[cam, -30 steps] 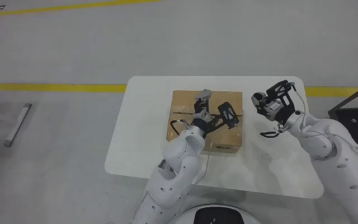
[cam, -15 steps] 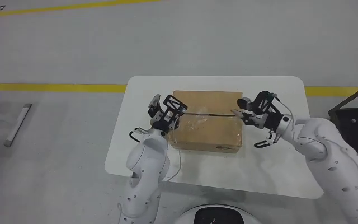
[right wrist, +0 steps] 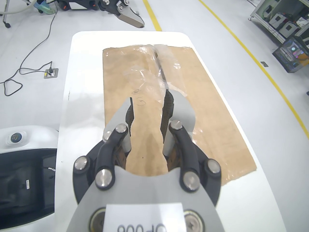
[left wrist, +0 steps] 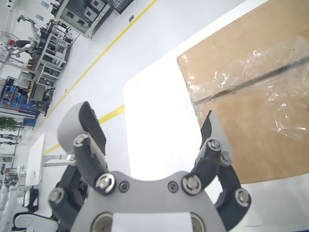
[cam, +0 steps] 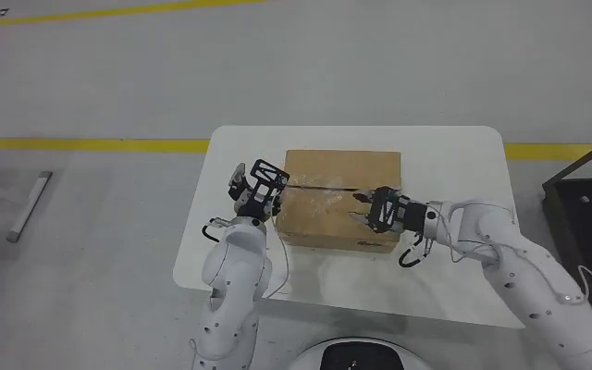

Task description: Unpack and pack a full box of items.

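Note:
A brown cardboard box [cam: 338,176] lies on the white table [cam: 453,277] with its flaps shut and crinkled clear tape [right wrist: 154,73] along the middle seam. My left gripper [cam: 255,181] stands open at the box's left end, and one finger [left wrist: 209,127] overlaps the box's [left wrist: 253,102] edge near the seam. My right gripper [cam: 363,207] hovers open low over the top of the box [right wrist: 198,102], just on the near side of the seam. Only cardboard shows between its fingers [right wrist: 168,108]. The left gripper [right wrist: 130,18] appears beyond the box's far end in the right wrist view.
Bare tabletop lies right of the box and along the near edge [cam: 370,277]. A black object [cam: 572,190] stands off the table's right side. A yellow line [cam: 92,145] runs across the floor, and a grey bar [cam: 28,205] lies on the near side of it at far left.
The left gripper moved from above the box's top out to its left end. The right gripper swung in from the table's right side and dropped onto the box's top.

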You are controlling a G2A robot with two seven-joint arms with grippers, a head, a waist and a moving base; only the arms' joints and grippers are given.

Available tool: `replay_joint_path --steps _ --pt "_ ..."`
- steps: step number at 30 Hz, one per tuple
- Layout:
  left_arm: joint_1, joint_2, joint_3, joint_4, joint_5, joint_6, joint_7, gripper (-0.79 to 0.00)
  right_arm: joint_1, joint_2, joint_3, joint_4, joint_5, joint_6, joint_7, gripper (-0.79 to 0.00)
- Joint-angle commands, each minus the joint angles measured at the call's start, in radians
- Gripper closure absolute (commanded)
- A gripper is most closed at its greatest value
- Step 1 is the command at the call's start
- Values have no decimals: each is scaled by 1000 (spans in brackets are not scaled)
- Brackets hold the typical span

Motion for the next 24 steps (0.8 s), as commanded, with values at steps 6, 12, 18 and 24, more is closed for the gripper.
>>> replay_joint_path --steps 6,12,18,24 --pt "0 0 0 0 0 0 0 -785 7 -1 -5 6 -4 12 1 -785" --pt "0 0 0 0 0 0 0 -785 -5 0 -2 -23 -35 34 6 -785" --pt "13 4 -28 -2 1 34 18 -785 -6 1 -21 -54 -92 41 23 -785" --pt "14 4 -82 8 0 130 -47 -785 37 -12 -85 -17 -129 64 24 -360"
